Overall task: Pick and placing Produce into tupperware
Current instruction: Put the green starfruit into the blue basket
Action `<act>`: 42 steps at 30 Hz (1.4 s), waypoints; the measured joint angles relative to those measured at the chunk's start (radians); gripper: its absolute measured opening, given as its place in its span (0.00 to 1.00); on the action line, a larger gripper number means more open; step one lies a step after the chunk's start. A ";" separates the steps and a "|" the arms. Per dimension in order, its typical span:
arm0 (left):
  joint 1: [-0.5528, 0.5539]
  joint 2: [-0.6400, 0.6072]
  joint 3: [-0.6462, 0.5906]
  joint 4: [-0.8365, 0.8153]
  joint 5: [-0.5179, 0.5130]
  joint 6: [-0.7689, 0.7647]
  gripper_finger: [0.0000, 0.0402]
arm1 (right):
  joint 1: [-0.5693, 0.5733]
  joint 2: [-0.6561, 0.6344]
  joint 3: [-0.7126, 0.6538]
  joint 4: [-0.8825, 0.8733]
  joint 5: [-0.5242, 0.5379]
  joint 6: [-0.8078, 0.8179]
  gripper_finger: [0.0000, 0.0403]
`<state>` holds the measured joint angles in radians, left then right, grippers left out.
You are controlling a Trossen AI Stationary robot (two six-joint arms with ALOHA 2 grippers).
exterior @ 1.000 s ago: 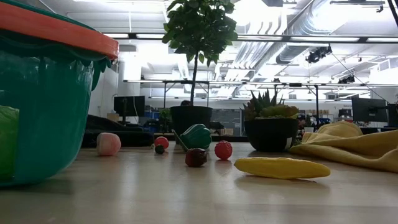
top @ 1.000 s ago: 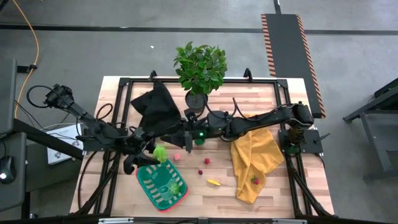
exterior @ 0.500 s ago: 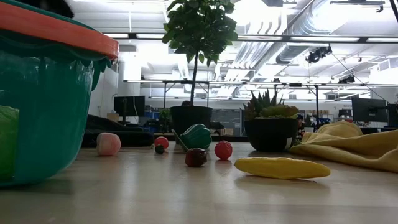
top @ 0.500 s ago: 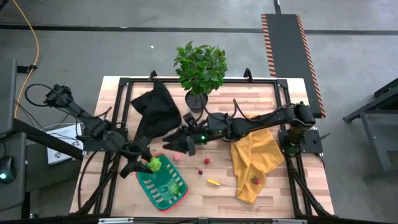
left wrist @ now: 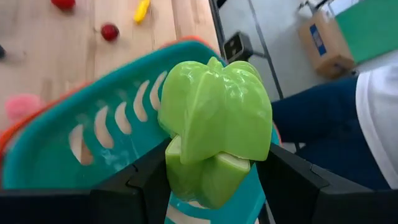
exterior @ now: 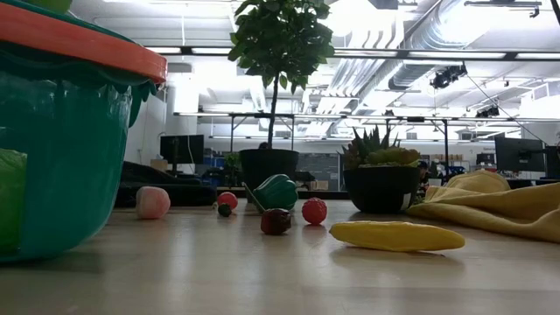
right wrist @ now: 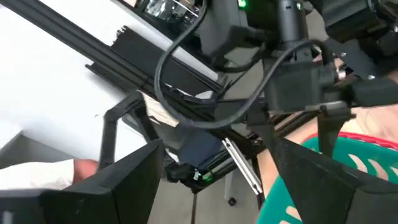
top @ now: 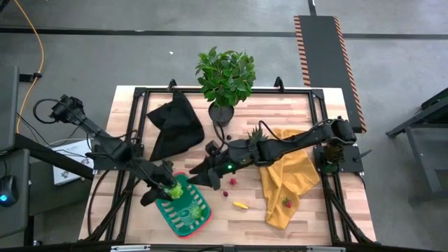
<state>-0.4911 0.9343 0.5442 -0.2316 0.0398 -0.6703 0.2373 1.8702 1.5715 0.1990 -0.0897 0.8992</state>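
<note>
Clamped on the green pepper [left wrist: 214, 130], the left gripper [top: 168, 189] hangs over the tupperware [top: 183, 218] at its ten o'clock rim. Right gripper [top: 199, 176], fingers spread, waits beside. Pepper looks light, rigid, glossy: likely slippery; hold its ribbed flanks.

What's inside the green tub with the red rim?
In the tupperware, the high view shows one light green toy lying on the pale markings. The left gripper holds a green pepper over the tub's upper left end, so the bit beneath it is hidden.
</note>
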 joint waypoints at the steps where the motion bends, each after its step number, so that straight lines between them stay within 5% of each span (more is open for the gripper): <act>1: 0.000 0.015 0.000 0.001 0.013 0.001 0.50 | 0.000 0.000 0.000 -0.013 0.001 -0.003 0.75; 13: -0.053 0.176 0.076 -0.003 0.010 0.035 0.50 | 0.014 0.000 0.000 -0.110 -0.027 -0.036 0.75; 25: -0.053 0.201 0.084 -0.119 -0.059 0.003 0.50 | 0.034 0.000 0.000 -0.216 -0.081 -0.055 0.75; 42: -0.053 0.301 0.084 -0.052 -0.044 -0.018 0.50 | 0.052 0.000 0.000 -0.226 -0.102 -0.062 0.75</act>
<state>-0.5438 1.2358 0.6281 -0.2834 -0.0040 -0.6885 0.2890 1.8702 1.5715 -0.0265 -0.1921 0.8371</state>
